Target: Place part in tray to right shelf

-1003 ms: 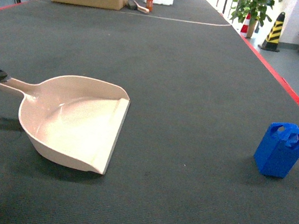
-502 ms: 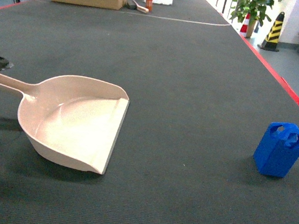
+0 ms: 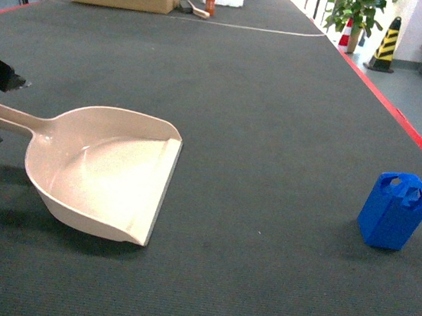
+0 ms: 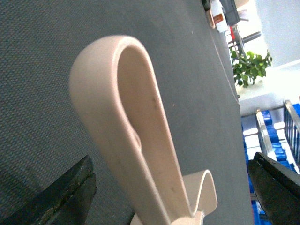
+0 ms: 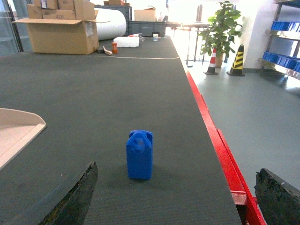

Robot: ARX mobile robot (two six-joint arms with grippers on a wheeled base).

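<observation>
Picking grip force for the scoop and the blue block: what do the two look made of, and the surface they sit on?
The beige dustpan-shaped tray looks like moulded plastic: smooth, slightly glossy, with rounded one-piece walls and handle. The blue hexagonal part also looks like plastic, matte, with crisp facets; whether it is printed cannot be told. The dark table surface looks like finely ribbed mat, likely rubber or fabric.

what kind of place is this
Likely a warehouse or factory floor: cardboard boxes sit at the far end, a striped safety cone stands on the floor, and blue bins fill a rack.
</observation>
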